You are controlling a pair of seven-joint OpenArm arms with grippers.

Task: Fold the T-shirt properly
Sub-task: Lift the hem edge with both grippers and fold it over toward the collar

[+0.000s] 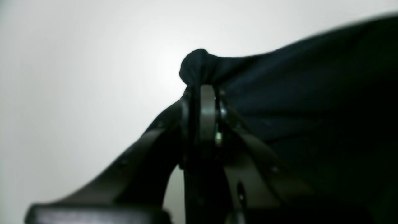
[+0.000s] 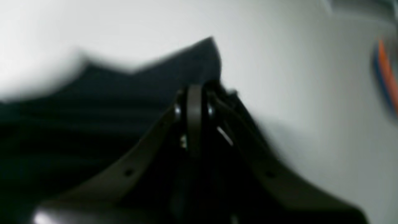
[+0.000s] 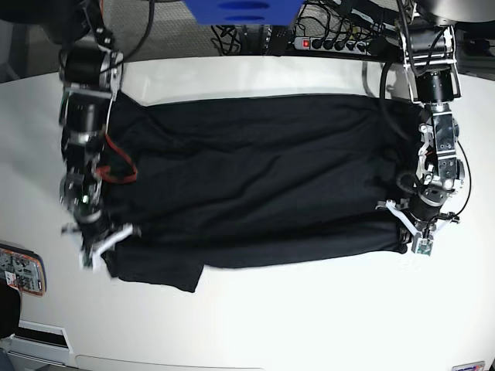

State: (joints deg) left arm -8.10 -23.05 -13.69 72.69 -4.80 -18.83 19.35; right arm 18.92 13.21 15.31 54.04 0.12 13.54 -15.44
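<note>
The black T-shirt (image 3: pixel 255 182) lies spread across the white table (image 3: pixel 309 317), with its near edge raised into a fold between the two arms. My left gripper (image 1: pixel 202 88) is shut on a bunched corner of the shirt (image 1: pixel 311 102); in the base view it (image 3: pixel 407 232) is at the shirt's near right corner. My right gripper (image 2: pixel 199 90) is shut on the shirt's cloth (image 2: pixel 77 118); in the base view it (image 3: pixel 104 241) is at the near left corner. A loose flap (image 3: pixel 166 272) lies on the table by the right gripper.
A blue object (image 3: pixel 241 11) and a power strip with cables (image 3: pixel 332 42) sit beyond the table's far edge. An orange-edged device (image 3: pixel 17 270) lies at the table's left edge and also shows blurred in the right wrist view (image 2: pixel 387 74).
</note>
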